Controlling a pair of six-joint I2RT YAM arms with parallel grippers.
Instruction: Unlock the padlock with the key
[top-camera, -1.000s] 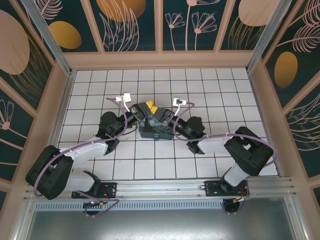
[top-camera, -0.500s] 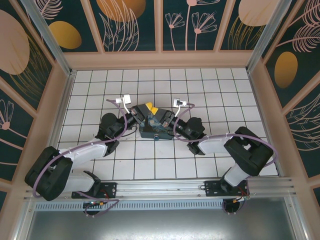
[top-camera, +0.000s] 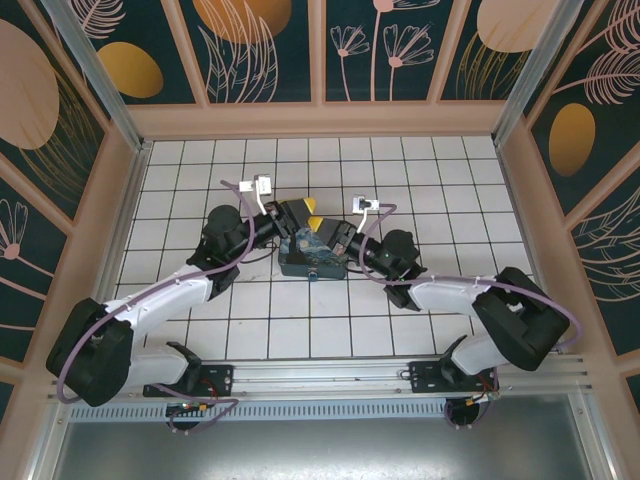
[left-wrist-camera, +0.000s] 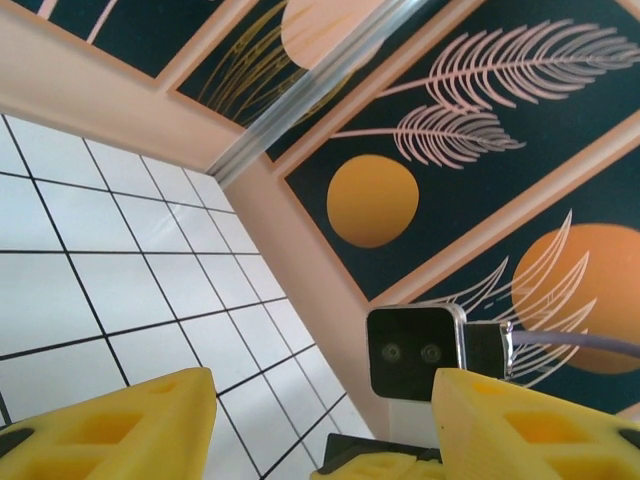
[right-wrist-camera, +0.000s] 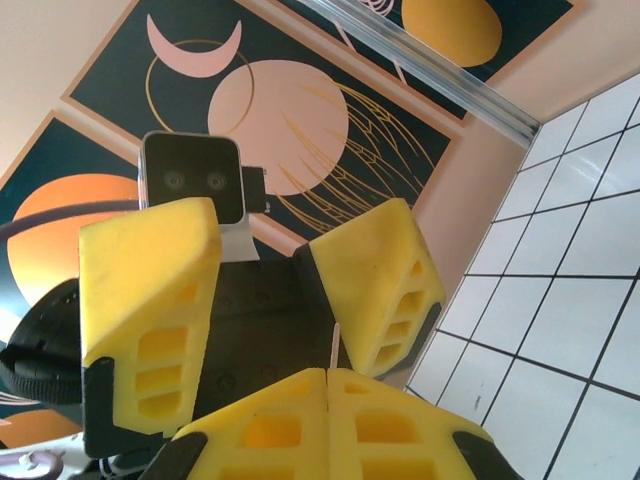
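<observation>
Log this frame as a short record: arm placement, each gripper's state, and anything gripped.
arms: both reach in over the blue box on the tiled table
left gripper: open, nothing between its fingers
right gripper: shut, fingers pressed together
gripped: a thin pale sliver pokes from the right gripper's seam; too small to identify
facing: the two grippers point at each other, close together

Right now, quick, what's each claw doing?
Left claw: open, nothing between its fingers.
Right claw: shut; whether it pinches anything cannot be told.
</observation>
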